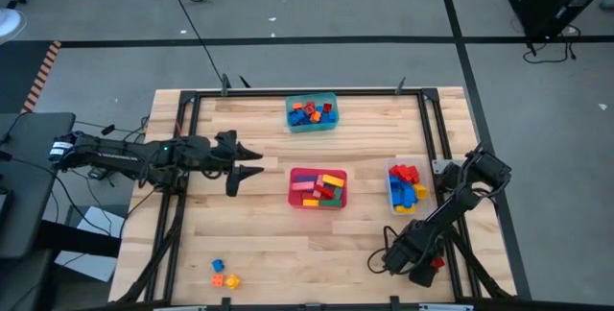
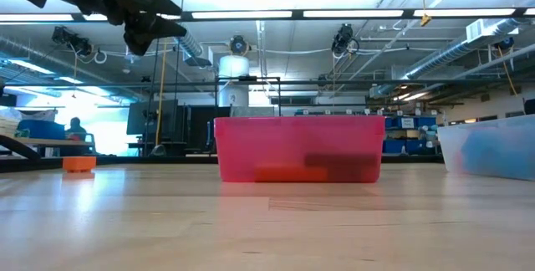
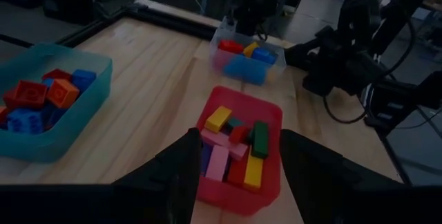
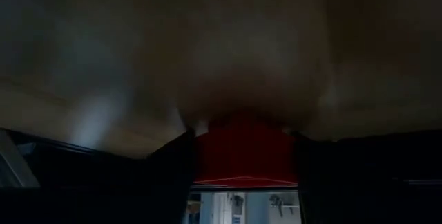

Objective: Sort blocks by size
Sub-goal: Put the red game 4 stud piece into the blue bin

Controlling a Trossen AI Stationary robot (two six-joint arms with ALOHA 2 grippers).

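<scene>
Wood of the table [image 1: 259, 244] lies nearest the low camera. The red tub [image 1: 318, 202] sits at its centre with longer bars inside. The teal tub [image 1: 311, 127] at the middle of the far edge and the clear tub [image 1: 394, 169] toward the right edge hold chunkier bricks.

The left gripper [image 1: 247, 173] hangs above the table just left of the red tub, fingers partly open and empty. The right gripper [image 1: 432, 265] is low by the near right corner, its fingers apparently pinching a red block [image 4: 245, 151].

Three loose blocks [image 1: 224, 275], blue, orange and yellow, remain near the near left corner.

Such bricks are probably light, rigid and smooth-sided. A pinch across two flat opposite walls should hold, though a small cube could skid or twist if caught off-centre.
</scene>
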